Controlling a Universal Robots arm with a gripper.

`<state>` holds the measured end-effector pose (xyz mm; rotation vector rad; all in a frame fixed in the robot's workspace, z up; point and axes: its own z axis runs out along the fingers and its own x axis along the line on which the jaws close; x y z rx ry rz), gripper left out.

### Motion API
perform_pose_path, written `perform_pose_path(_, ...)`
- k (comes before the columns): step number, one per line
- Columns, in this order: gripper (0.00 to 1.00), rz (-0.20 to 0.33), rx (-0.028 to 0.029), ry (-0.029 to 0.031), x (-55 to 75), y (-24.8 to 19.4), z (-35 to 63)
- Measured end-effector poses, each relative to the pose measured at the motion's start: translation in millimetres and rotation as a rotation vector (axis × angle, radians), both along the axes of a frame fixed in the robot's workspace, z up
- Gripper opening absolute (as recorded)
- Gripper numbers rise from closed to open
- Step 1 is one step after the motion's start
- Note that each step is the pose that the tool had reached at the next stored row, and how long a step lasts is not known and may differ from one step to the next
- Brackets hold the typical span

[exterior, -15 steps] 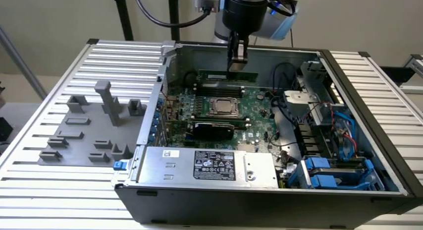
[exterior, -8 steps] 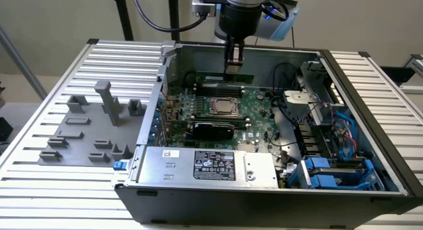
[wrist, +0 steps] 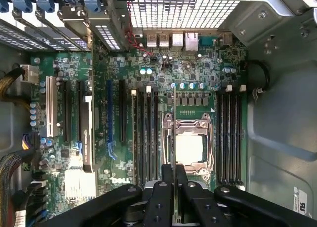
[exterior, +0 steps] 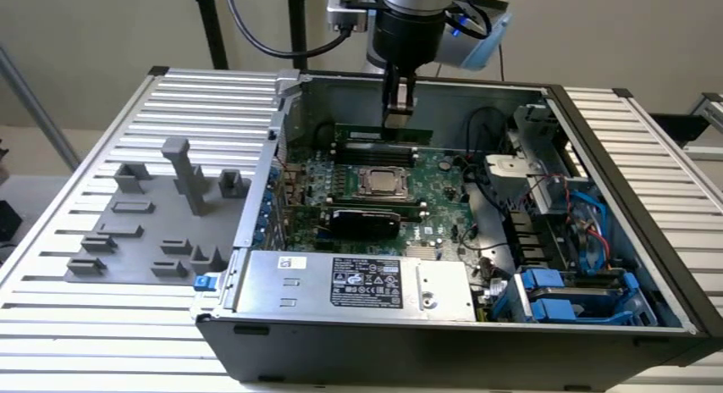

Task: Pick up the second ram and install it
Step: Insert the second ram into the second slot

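Hand of blocky black metal around slim flat green ram strip.

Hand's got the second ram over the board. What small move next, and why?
Probably a small sideways shift toward the nearer memory slots. The hand holds the second ram parallel to them, but it hangs over the CPU socket edge, not over a slot.
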<state>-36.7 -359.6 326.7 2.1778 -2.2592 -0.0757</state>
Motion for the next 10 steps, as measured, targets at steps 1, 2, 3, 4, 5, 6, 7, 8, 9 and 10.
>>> perform_pose_path(1, 0.00, 0.000, 0.0001, 0.0000, 0.0, 0.0, 0.0)
perform_pose_path(2, 0.00, 0.000, 0.0000, 0.0000, 0.0, 0.0, 0.0)
perform_pose_path(3, 0.00, 0.000, 0.0000, 0.0000, 0.0, 0.0, 0.0)
perform_pose_path(4, 0.00, 0.000, 0.0000, 0.0000, 0.0, 0.0, 0.0)
perform_pose_path(5, 0.00, 0.000, 0.0000, 0.0000, 0.0, 0.0, 0.0)
perform_pose_path(6, 0.00, 0.000, 0.0001, 0.0000, 0.0, 0.0, 0.0)
perform_pose_path(7, 0.00, 0.000, 0.0000, 0.0000, 0.0, 0.0, 0.0)
perform_pose_path(8, 0.00, 0.000, 0.0000, 0.0000, 0.0, 0.0, 0.0)
perform_pose_path(9, 0.00, 0.000, -0.0001, 0.0001, 0.0, 0.0, -0.1)
perform_pose_path(10, 0.00, 0.000, 0.0003, 0.0001, 0.0, -0.2, -0.7)
